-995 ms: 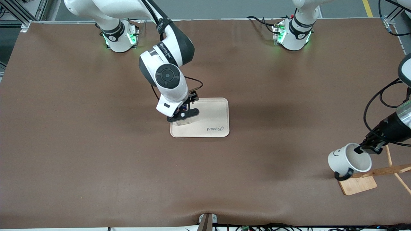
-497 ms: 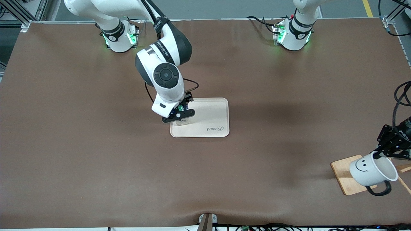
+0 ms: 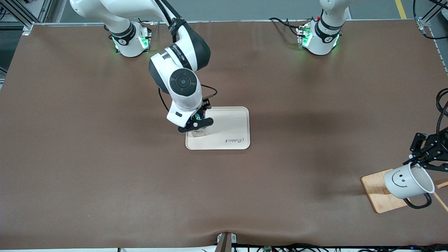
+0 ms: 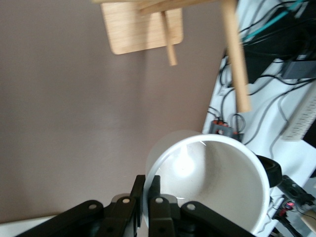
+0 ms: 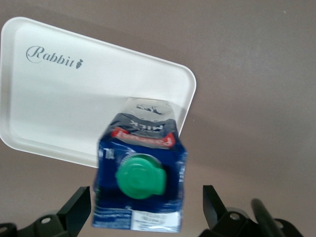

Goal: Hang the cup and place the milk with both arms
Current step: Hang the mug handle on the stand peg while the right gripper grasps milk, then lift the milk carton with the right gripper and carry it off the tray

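The milk (image 3: pixel 200 132) stands upright on the beige tray (image 3: pixel 231 122), in the corner toward the right arm's end and nearer the front camera. My right gripper (image 3: pixel 196 125) is just above it and open. In the right wrist view the carton (image 5: pixel 140 173) sits between the spread fingers (image 5: pixel 78 210), apart from both. My left gripper (image 3: pixel 419 160) is shut on the rim of the cup (image 3: pixel 406 180) and holds it tilted over the wooden rack base (image 3: pixel 374 190), with the black handle (image 3: pixel 418 203) hanging low. The left wrist view looks into the cup (image 4: pixel 212 192), with both fingers (image 4: pixel 159 205) clamping its wall.
The rack's wooden pegs (image 4: pixel 234 54) reach out beside the cup, at the table edge by the left arm's end. Cables (image 4: pixel 266 74) lie off the table past that edge. The tray has bare room (image 5: pixel 59 98) beside the carton.
The left gripper has swung the cup toward the table edge and turned it, so the handle now hangs toward the front camera. The right gripper has shifted slightly over the milk.
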Robot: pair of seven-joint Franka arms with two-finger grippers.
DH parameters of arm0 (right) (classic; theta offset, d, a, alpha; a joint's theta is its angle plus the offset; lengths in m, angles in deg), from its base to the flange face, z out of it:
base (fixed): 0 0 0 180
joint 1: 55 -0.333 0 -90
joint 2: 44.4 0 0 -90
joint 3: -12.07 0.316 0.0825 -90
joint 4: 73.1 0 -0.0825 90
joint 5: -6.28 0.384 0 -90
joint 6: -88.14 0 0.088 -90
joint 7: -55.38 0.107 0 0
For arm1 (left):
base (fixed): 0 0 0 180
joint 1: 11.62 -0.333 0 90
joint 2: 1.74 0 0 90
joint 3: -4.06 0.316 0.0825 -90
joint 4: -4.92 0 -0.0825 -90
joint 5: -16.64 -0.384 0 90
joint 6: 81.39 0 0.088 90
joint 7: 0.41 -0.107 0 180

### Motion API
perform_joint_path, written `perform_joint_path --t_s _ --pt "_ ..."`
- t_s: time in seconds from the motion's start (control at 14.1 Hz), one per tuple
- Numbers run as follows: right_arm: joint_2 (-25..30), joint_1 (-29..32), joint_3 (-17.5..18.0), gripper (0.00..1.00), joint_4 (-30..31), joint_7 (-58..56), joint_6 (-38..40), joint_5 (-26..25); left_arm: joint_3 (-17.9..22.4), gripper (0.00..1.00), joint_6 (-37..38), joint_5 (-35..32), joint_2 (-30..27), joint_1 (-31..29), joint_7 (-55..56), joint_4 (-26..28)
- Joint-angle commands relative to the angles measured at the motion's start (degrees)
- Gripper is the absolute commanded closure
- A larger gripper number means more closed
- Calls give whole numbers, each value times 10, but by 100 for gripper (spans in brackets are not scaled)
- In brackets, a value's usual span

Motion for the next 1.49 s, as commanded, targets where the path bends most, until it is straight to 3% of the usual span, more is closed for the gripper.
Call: perform_joint_path --t_s 0.0,0.64,0.71,0.78,0.85,0.99,1.21,1.42 --pt "5 -4 -2 0 11 0 -1 -5 -1 100 53 1 -17 -31 -12 2" --pt "1 -8 -2 0 45 2 -33 -21 -1 100 54 0 -7 -58 -48 -5" --pt "1 -7 -1 35 43 2 -33 -20 -1 100 54 0 -7 -61 -49 -7" --pt "2 -9 -1 78 38 4 -29 -15 -1 100 54 0 -8 -61 -49 -7" --pt "4 -7 -1 100 32 20 -26 -11 -1 100 54 0 -8 -62 -49 -8" --pt "10 5 0 100 -8 34 15 -8 -1 100 54 0 -9 -62 -51 -8" --pt "21 60 -5 100 -114 31 162 40 0 100 54 1 -7 -69 -68 -3" --pt "59 137 -15 100 -111 35 208 30 -1 100 54 2 -1 -80 -80 -2"
